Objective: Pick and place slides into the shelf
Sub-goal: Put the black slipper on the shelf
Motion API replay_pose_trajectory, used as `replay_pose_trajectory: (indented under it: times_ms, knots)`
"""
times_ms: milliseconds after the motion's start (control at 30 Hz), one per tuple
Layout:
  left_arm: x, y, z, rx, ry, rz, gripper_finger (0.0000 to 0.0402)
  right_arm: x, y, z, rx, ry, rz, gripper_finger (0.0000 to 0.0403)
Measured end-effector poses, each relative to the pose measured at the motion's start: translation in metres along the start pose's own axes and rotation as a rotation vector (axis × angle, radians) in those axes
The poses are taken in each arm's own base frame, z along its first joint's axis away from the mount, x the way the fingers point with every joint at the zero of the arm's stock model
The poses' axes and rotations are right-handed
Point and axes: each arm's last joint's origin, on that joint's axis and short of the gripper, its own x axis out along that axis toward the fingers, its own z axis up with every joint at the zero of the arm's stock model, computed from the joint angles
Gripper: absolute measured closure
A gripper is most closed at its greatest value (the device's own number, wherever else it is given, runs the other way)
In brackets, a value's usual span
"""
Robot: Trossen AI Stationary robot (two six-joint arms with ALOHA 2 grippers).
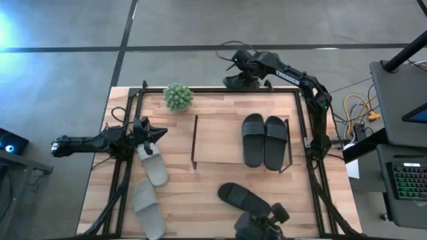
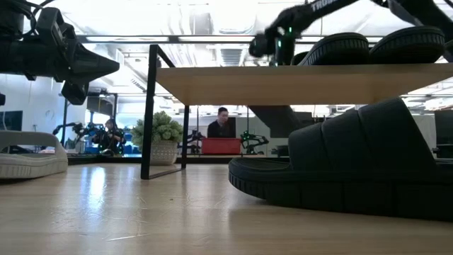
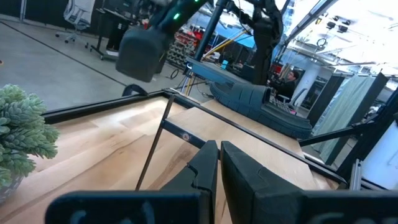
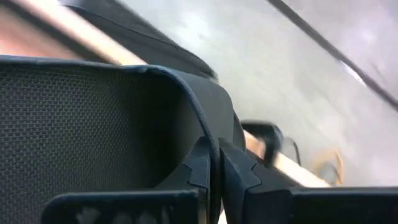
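We see two black slides already side by side on the shelf, at its right end, leaving the left half free. A third black slide lies on the bench in front; two pale slides wait at the left. The left claw hovers pinched empty above them. The right claw, behind the bench, is closed on another black slide.

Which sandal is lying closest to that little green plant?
Start at the green plant on the table's far edge. Toward the near edge, beside the wooden shelf, lie two pale sandals; it is the farther one, right under the left pincer. The other nearby sandals are black.
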Motion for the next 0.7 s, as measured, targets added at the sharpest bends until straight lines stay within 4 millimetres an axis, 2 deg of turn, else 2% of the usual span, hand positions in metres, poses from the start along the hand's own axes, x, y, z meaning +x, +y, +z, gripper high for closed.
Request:
replay_pose_trajectory:
  times_ms: [133,233,367,700]
  knots:
    - [0.000,0.000,0.000,0.000,0.000,0.000,0.0395,-0.039,0.013,0.003,-0.210,-0.110,0.067,0.0394]
    - [0.000,0.000,0.000,0.000,0.000,0.000,0.0395,-0.062,0.029,0.000,-0.419,-0.184,0.086,0.0394]
    - [0.000,0.000,0.000,0.000,0.000,-0.001,0.0395,-0.091,0.051,-0.010,-0.594,-0.289,0.116,0.0394]
    - [0.000,0.000,0.000,0.000,0.000,0.000,0.0395,-0.136,0.114,-0.042,-0.812,-0.446,0.212,0.0394]
